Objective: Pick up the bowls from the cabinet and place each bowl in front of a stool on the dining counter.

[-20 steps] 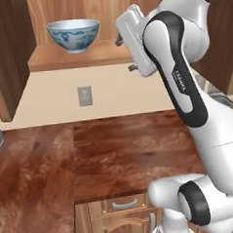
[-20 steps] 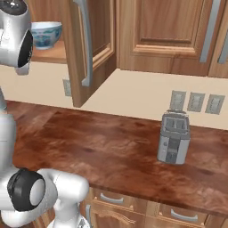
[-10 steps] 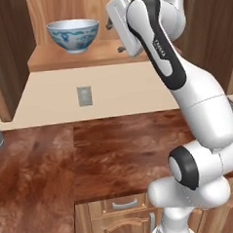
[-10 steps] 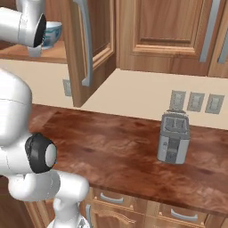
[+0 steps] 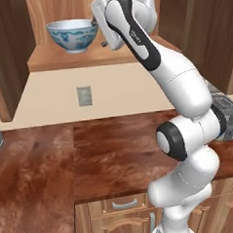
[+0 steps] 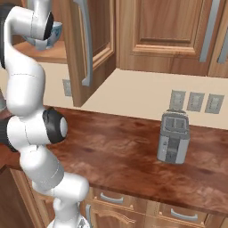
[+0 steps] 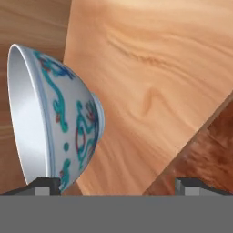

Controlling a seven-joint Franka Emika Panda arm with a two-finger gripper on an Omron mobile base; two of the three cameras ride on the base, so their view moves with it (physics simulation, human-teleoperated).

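Left base view: bowl (image 5: 72, 35) stands on the cabinet (image 5: 61, 61) shelf, gripper (image 5: 99, 31) just right of it, fingers spread wide, empty. Below, the brown counter (image 5: 106, 153) runs rightward to a toaster (image 6: 173, 137) by wall sockets (image 6: 196, 101).

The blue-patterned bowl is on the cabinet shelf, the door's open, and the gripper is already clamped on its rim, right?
Not quite. The bowl sits on the cabinet shelf with the door open, but the gripper is open, not clamped: the hand view shows its fingertips wide apart, the bowl beside one of them.
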